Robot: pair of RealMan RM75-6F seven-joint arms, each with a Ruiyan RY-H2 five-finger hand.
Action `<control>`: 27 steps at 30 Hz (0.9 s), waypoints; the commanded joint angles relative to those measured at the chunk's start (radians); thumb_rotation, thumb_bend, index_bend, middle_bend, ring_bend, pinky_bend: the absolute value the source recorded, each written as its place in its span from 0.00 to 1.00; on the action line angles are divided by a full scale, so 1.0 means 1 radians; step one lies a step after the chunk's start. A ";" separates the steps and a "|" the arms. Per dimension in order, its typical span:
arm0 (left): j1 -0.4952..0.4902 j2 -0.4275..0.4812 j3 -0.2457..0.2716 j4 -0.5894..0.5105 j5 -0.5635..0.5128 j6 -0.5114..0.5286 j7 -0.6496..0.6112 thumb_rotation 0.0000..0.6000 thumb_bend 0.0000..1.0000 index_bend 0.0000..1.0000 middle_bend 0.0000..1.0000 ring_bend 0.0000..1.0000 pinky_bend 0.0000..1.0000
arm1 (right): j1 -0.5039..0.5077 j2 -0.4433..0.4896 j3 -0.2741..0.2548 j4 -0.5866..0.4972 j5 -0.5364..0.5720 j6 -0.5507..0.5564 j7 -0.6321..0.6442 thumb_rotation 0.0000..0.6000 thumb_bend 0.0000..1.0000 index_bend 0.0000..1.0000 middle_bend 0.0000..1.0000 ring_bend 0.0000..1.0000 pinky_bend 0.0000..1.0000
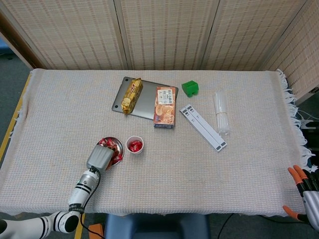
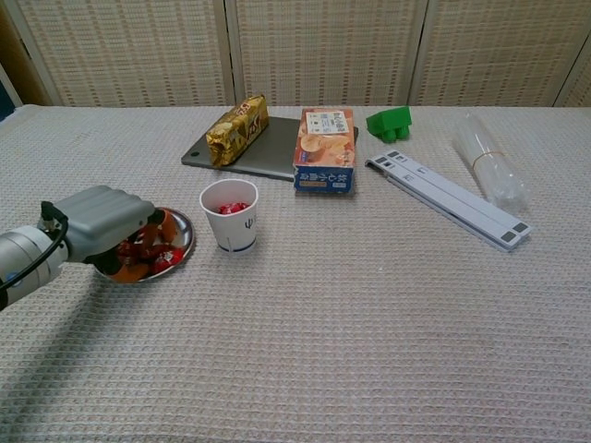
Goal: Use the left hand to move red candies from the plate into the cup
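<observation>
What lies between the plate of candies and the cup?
Nothing: only a narrow strip of bare tablecloth separates the plate from the cup. The chest view shows it best.

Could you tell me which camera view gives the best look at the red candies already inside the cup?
The head view: it looks down into the cup, so its red candies show whole. The chest view sees the cup from the side, with candies only peeking over the rim.

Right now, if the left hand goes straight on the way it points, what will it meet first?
Probably the red candies on the plate: the left hand is over the plate, fingers curled down toward them. Whether it already touches them is unclear.
</observation>
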 commanded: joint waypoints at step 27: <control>0.019 0.028 0.020 -0.009 0.016 0.028 -0.059 1.00 0.38 0.53 0.58 0.53 1.00 | 0.001 0.002 -0.006 -0.003 -0.006 -0.004 -0.005 1.00 0.04 0.00 0.00 0.00 0.00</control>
